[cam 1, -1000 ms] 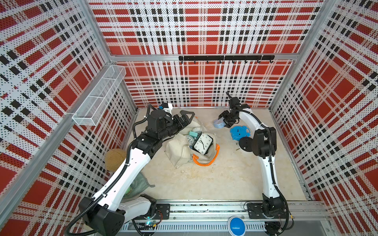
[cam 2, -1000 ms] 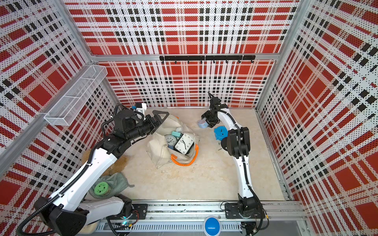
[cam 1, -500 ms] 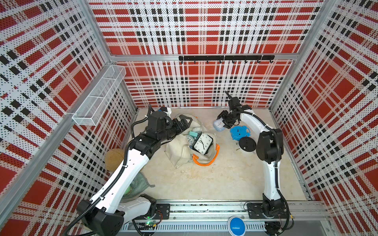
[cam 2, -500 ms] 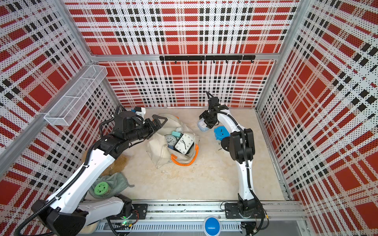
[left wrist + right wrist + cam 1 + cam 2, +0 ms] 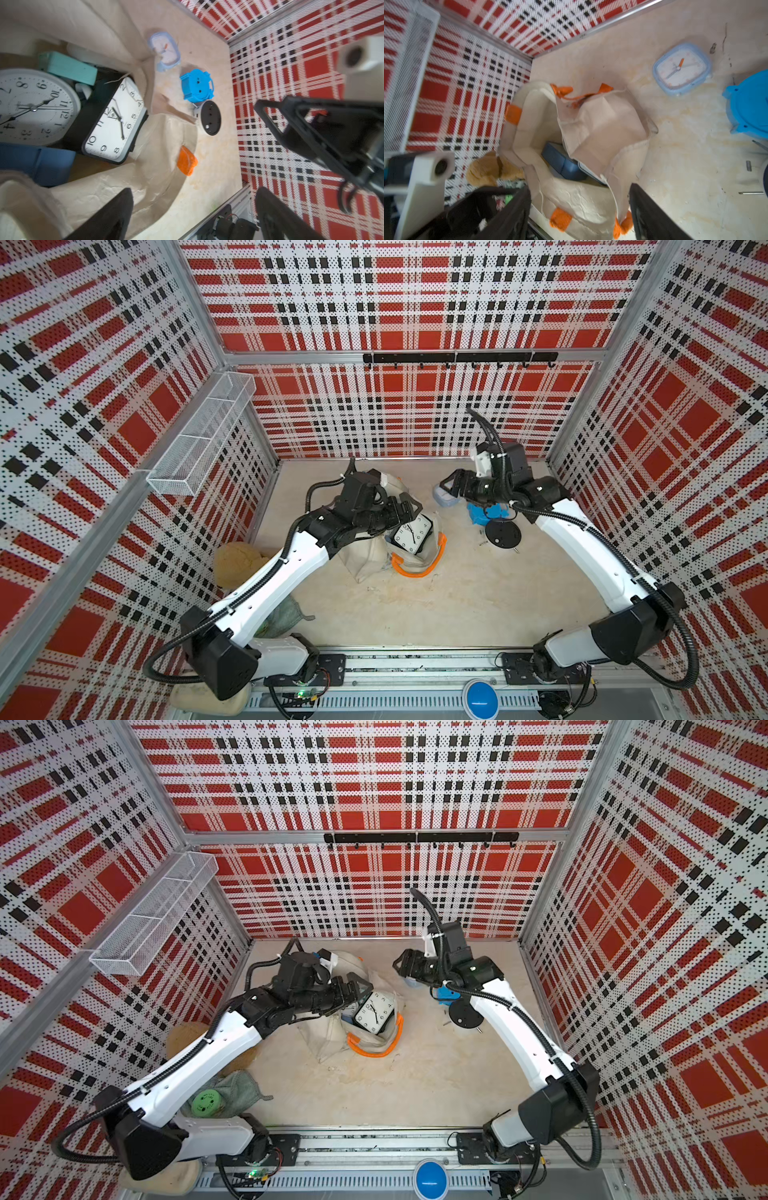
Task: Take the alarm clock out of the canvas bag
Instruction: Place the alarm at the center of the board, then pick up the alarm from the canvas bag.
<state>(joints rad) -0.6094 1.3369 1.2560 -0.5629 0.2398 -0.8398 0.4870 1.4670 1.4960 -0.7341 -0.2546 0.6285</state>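
Black-framed alarm clock (image 5: pixel 413 533) in the canvas bag (image 5: pixel 365 562), just beside the wide-open, empty left end effector (image 5: pixel 409 510)

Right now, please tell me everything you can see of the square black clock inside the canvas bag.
The square clock has a black, plastic-looking case with rounded corners, a white face, black numerals and hands. It leans tilted, face up, in the open mouth of the canvas bag. The open left gripper hovers at its edge; contact unclear.
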